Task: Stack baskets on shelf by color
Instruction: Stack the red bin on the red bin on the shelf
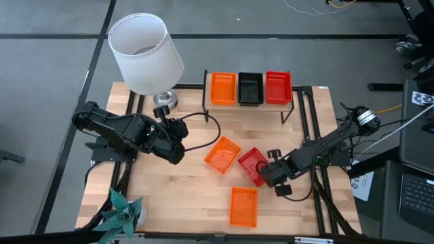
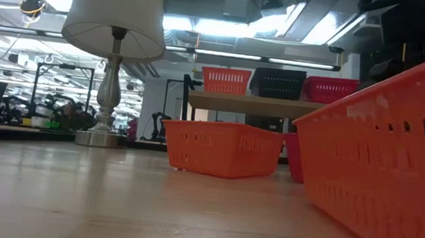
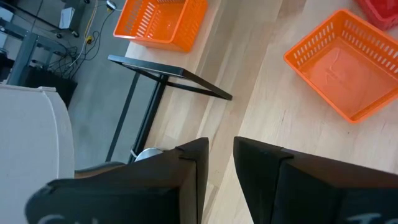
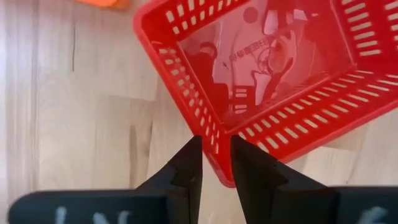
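Observation:
The shelf (image 1: pixel 249 106) at the table's far edge carries an orange basket (image 1: pixel 223 88), a black basket (image 1: pixel 249 89) and a red basket (image 1: pixel 278 87) side by side. On the tabletop lie an orange basket (image 1: pixel 222 154) at the middle and another orange basket (image 1: pixel 244 207) near the front edge. Between them is a red basket (image 1: pixel 251 164), with my right gripper (image 1: pixel 266 170) part open over it at its right end. My left gripper (image 1: pixel 176 150) hangs above the table left of the middle orange basket (image 3: pixel 348 68). Its fingers (image 3: pixel 193 162) stand a little apart with nothing between them. My right gripper is open around the red basket's perforated wall (image 4: pixel 208 134) close to a corner. One finger is outside the wall and the other finger (image 4: pixel 245 165) on the inner side. The fingers come from above, pointing down. The basket still rests on the table.
A table lamp with a white shade (image 1: pixel 146 51) stands at the far left, its base (image 1: pixel 165 99) beside the shelf's left leg. A teal paper plant (image 1: pixel 122 211) sits at the near left corner. Black frame rails (image 1: pixel 308 129) and cables run along the table's sides.

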`<state>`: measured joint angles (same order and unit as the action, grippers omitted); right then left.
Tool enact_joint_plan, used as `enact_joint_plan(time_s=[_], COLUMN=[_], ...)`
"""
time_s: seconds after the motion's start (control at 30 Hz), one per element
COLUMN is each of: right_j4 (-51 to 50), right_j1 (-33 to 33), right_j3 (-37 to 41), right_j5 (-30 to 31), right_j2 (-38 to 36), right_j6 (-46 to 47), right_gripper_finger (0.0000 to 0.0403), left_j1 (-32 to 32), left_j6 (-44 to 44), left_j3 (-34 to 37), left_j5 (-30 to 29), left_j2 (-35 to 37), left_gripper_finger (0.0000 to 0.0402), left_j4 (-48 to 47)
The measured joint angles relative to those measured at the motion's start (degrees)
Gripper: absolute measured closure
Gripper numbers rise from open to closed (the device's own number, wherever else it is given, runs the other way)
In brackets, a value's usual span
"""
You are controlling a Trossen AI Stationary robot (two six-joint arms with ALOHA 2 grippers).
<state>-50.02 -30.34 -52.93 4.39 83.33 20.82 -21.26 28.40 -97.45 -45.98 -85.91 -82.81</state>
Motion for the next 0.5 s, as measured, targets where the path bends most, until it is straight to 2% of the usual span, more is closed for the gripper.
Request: enact_joint_plan(time_s=[0.2, 0.5], right_j4=[0.26, 1.23], right_j1=[-0.64, -0.68], right_j3=[-0.02, -0.04], right_j5=[-0.05, -2.0], right_j2=[2.06, 3.7], right_j6=[-3.1, -2.44], right_gripper_finger=[0.0318, 0.0318], left_j1=[-0.01, -0.01], left_j6=[0.0, 0.02], left_j3=[0.0, 0.0], left_j5=[0.0, 0.0], left_j2=[0.0, 0.0], left_gripper_finger=[0.0333, 0.0333], left_j4=[0.0, 0.0])
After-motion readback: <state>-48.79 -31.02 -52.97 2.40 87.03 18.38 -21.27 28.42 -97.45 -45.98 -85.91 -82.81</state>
